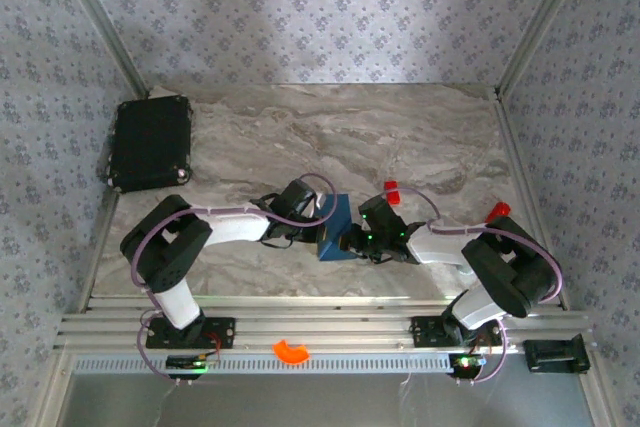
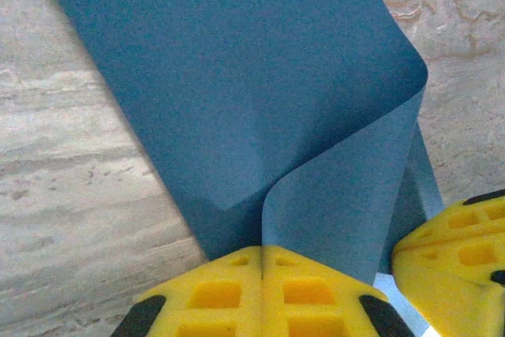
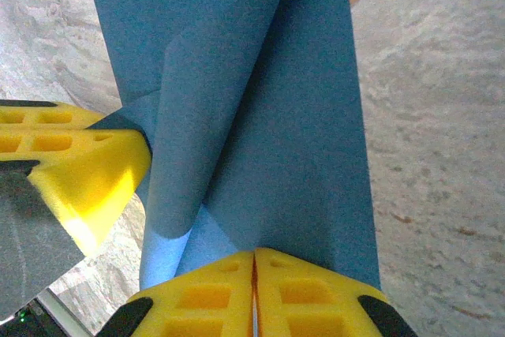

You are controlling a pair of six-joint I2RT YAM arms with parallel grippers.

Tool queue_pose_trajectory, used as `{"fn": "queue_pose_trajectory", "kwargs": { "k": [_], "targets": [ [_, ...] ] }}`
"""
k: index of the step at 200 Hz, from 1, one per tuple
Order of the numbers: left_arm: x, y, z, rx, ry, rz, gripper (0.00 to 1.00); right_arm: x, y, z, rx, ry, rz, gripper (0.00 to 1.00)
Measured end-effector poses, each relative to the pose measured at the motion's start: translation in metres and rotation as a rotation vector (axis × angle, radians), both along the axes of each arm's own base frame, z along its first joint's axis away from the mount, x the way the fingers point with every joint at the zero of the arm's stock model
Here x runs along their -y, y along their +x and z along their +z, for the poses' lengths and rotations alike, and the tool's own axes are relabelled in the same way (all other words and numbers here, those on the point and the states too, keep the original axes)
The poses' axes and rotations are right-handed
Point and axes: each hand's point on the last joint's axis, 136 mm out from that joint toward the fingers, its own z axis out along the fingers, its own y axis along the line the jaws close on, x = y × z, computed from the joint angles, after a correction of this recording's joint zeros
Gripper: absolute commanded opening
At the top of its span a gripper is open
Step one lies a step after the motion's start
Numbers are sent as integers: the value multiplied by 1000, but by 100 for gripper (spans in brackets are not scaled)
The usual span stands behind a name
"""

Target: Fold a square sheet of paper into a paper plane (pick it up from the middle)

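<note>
Left pincer [image 2: 262,262] was clamped on the square sheet of paper [image 2: 237,76]; just beside it, the curled sheet was under the slightly open right pincer [image 3: 254,266], over the counter [image 3: 442,155].

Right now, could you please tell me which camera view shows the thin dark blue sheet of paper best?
The left wrist view: the thin dark blue sheet of paper spreads wide, its curled-over flap plain. The right wrist view gives overlapping folded layers; the top view a small blue patch.
</note>
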Motion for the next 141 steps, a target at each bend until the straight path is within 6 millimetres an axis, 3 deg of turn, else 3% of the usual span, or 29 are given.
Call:
{"fn": "queue_pose_trajectory", "kwargs": {
  "k": [141],
  "targets": [
    [3,0,2,13,-7,-7,5,1,1,0,-1,-1,-5,10]
  ]
}}
